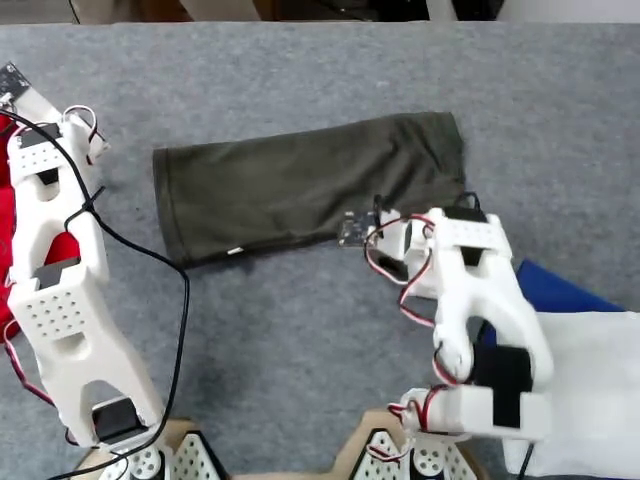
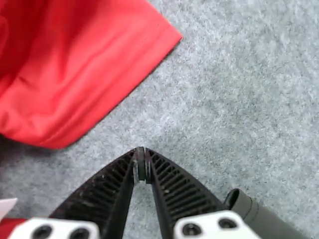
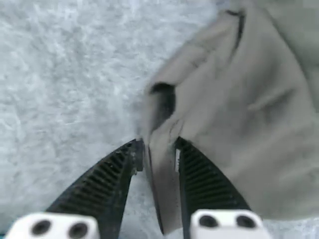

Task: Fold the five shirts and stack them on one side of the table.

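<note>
My right gripper (image 3: pixel 159 154) is part open, with a raised fold of the olive shirt (image 3: pixel 239 114) between its fingers; the cloth runs down through the gap. From the high view that gripper sits on the shirt's near edge, toward its right end. The olive shirt (image 1: pixel 300 185) lies across the middle of the table (image 1: pixel 300 340), closer to the far edge, folded into a long band running left to right. It is dark olive, mostly flat, with soft wrinkles. There is a small pale tag (image 1: pixel 235 251) on the near hem, print too small to read. My left gripper (image 2: pixel 140 167) has its tips pressed together with nothing held, over bare grey table cover near the left edge, just beside the red shirt (image 2: pixel 75 64), which is loosely bunched. The blue shirt (image 1: pixel 555 290) and white shirt (image 1: pixel 590 380) lie at the near right corner, the white overlapping the blue.
</note>
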Controlling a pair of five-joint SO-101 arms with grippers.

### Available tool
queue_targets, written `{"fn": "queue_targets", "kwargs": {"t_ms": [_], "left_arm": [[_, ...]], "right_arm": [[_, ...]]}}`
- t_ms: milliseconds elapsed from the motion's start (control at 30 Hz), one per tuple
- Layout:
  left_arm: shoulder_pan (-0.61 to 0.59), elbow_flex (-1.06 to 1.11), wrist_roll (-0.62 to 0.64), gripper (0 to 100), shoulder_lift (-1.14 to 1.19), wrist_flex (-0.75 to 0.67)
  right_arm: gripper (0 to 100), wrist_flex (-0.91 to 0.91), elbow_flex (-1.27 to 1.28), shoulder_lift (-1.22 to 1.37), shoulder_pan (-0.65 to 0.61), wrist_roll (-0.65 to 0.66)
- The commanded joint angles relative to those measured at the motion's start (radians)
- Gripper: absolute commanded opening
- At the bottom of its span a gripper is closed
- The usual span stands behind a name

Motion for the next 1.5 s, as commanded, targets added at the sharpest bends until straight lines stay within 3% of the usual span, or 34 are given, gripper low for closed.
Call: {"fn": "queue_targets", "kwargs": {"t_ms": [0,400,567,867,1100,1467], "left_arm": [[0.003,-0.015,0.006,2,-0.025,-0.014],[0.000,-0.032,0.006,2,-0.016,-0.008],[0.002,-0.032,0.006,2,-0.016,-0.008],[0.000,-0.032,0.006,2,-0.015,-0.008],[-0.002,-0.032,-0.018,2,-0.015,-0.008],[0.002,-0.031,-0.020,2,-0.015,-0.008]], "right_arm": [[13.1,0.003,-0.085,0.068,0.028,0.002],[12.5,-0.006,-0.125,0.102,0.024,0.008],[0.2,-0.009,-0.127,0.104,0.024,0.008],[0.5,-0.041,-0.151,0.101,0.024,0.003],[0.5,0.155,-0.386,0.102,0.024,0.021],[0.5,0.247,-0.783,0.291,-0.035,0.028]]}}
